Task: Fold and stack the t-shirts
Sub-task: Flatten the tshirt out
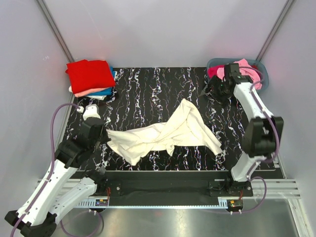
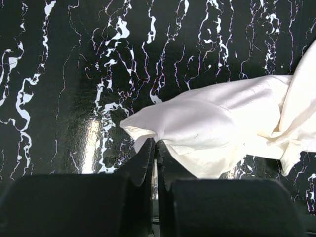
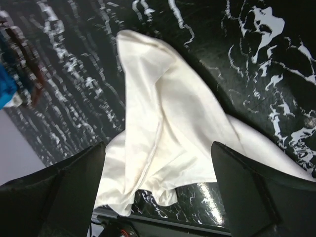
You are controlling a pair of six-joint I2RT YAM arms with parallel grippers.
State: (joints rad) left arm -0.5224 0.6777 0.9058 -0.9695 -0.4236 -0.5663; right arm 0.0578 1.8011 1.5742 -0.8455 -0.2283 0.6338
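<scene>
A large cream t-shirt [image 1: 168, 133] lies crumpled across the middle of the black marbled mat [image 1: 143, 94]. My left gripper [image 1: 100, 132] is shut on its left edge; the wrist view shows the cloth [image 2: 207, 128] pinched between the closed fingertips [image 2: 156, 143]. My right gripper [image 1: 216, 92] is open and empty, held high at the back right near the tub, looking down on the cream shirt [image 3: 163, 128]. A folded stack with a red shirt [image 1: 90, 74] on top, salmon and blue beneath, sits at the back left. Pink and magenta shirts [image 1: 244, 69] lie in the tub.
A grey-blue plastic tub [image 1: 261, 74] stands at the back right corner. The stack's blue edge [image 3: 6, 89] shows at the left of the right wrist view. White walls enclose the table. The metal rail [image 1: 163, 190] runs along the near edge.
</scene>
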